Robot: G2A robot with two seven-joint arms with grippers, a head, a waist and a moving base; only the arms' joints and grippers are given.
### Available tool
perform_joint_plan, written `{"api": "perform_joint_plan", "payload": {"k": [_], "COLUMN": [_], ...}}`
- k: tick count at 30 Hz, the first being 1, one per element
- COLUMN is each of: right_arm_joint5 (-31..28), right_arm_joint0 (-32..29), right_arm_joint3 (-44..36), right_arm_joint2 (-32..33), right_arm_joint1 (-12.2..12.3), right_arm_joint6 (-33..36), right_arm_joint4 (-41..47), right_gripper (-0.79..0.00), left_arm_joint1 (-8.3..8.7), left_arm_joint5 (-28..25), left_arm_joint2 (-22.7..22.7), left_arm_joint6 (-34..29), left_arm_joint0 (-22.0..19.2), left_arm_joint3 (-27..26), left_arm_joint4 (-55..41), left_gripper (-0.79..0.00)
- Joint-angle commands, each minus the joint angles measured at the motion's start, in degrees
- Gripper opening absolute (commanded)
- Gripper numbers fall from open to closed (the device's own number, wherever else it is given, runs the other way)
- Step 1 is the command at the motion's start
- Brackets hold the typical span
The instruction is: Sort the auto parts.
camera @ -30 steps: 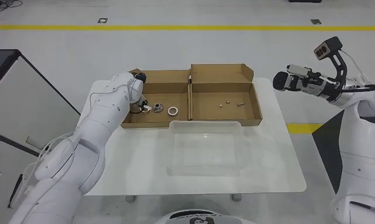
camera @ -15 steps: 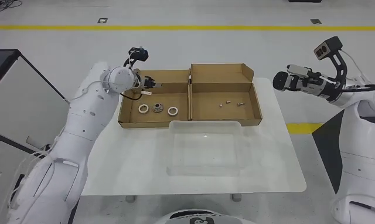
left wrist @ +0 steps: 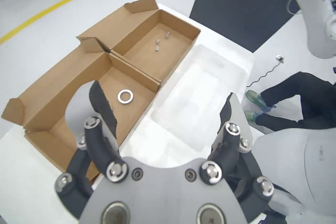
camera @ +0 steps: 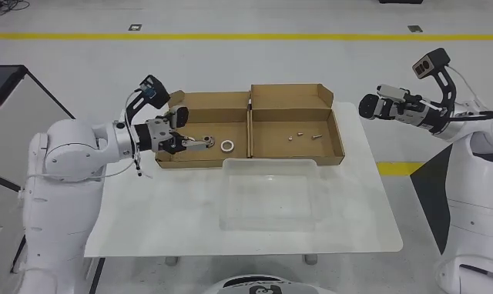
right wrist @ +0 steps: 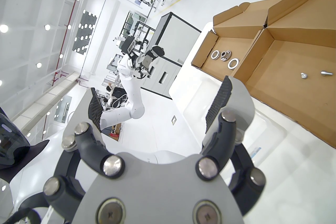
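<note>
Status: sorting looks largely done. Every part I see lies in the cardboard box [camera: 293,94].

Left compartment [camera: 219,128], 9 o'clock side: two rings [right wrist: 215,55] and one flanged hub [right wrist: 225,55].

Right compartment [camera: 296,121], 3 o'clock side: small bolts [right wrist: 303,75].

The clear bin [camera: 231,217] sits at the box's 6 o'clock.

My left pincer [left wrist: 163,89] hovers spread over the left compartment, holding nothing. My right pincer [right wrist: 160,83] is spread, off the table at 3 o'clock.
</note>
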Motion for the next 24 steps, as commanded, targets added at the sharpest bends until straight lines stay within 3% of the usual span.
{"api": "perform_joint_plan", "payload": {"k": [1,24], "right_arm_joint5": [0.0,0.0], "right_arm_joint0": [0.0,0.0], "right_arm_joint3": [0.0,0.0], "right_arm_joint2": [0.0,0.0], "right_arm_joint1": [0.0,0.0], "right_arm_joint6": [0.0,0.0], "right_arm_joint4": [0.0,0.0], "right_gripper": [0.000,0.000], "left_arm_joint1": [0.59,1.05], "left_arm_joint5": [-0.6,-0.9], "left_arm_joint2": [-1.0,-1.5], "left_arm_joint6": [0.7,1.0], "left_arm_joint0": [1.5,2.2], "left_arm_joint3": [-1.6,-2.4], "left_arm_joint4": [-2.3,-2.8], "left_gripper": [0.000,0.000]}}
